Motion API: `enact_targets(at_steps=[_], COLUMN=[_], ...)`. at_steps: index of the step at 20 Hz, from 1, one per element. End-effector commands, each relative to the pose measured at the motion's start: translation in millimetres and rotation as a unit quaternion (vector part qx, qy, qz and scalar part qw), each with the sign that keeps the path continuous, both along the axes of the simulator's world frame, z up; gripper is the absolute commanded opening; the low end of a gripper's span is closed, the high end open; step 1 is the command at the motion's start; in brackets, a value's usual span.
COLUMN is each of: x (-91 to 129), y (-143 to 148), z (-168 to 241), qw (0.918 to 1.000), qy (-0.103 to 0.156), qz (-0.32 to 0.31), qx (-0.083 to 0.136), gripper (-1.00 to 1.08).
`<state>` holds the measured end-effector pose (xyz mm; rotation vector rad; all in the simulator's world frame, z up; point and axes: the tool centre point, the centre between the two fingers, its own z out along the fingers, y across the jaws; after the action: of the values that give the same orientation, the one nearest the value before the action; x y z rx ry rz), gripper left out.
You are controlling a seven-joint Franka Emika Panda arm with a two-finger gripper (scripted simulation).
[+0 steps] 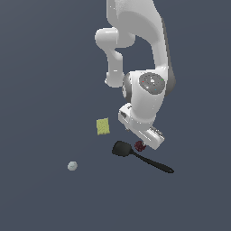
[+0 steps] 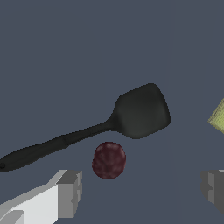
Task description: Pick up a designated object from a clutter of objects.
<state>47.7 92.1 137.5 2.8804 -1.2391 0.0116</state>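
White and grey, the Panda arm (image 1: 144,85) descends from the upper edge of the exterior view and bends down toward the dark blue-grey floor (image 1: 40,67). Its gripper (image 2: 142,188) is spread wide: in the wrist view two grey fingers (image 2: 70,192) stand well apart with nothing between the pads. The black spatula (image 1: 140,156) lies flat on the floor, blade toward the exterior view's left and handle running toward the exterior view's right. The yellow-green block (image 1: 103,126) lies flat, near the spatula blade but apart from it; in the wrist view only a corner of it shows at the frame edge. The pale ball (image 1: 72,166) sits alone, well apart from the other items, toward the exterior view's left. The dark red ball (image 2: 108,160) rests just beside the spatula where handle meets blade, below the open gripper and nearer one finger than the other; contact with the spatula cannot be determined
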Motion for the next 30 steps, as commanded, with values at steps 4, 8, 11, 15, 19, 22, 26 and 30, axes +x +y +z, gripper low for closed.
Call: enact_targets(at_steps=[4, 8, 11, 15, 19, 22, 26, 30], x=[0, -2, -2, -3, -4, -4, -4, -5], y=[18, 27, 32, 36, 38, 38, 38, 38], z=[-27, -42, -50, -57, -59, -60, -71, -91], qw=[0.9987, 0.9969, 0.9956, 0.9943, 0.9939, 0.9941, 0.994, 0.994], qy=[0.001, 0.001, 0.001, 0.002, 0.002, 0.002, 0.002, 0.002], qz=[-0.052, -0.079, -0.094, -0.106, -0.111, -0.109, -0.109, -0.11], qx=[0.002, 0.003, 0.004, 0.004, 0.004, 0.004, 0.004, 0.004], gripper=[1.0, 1.0, 1.0, 1.0, 1.0, 1.0, 1.0, 1.0])
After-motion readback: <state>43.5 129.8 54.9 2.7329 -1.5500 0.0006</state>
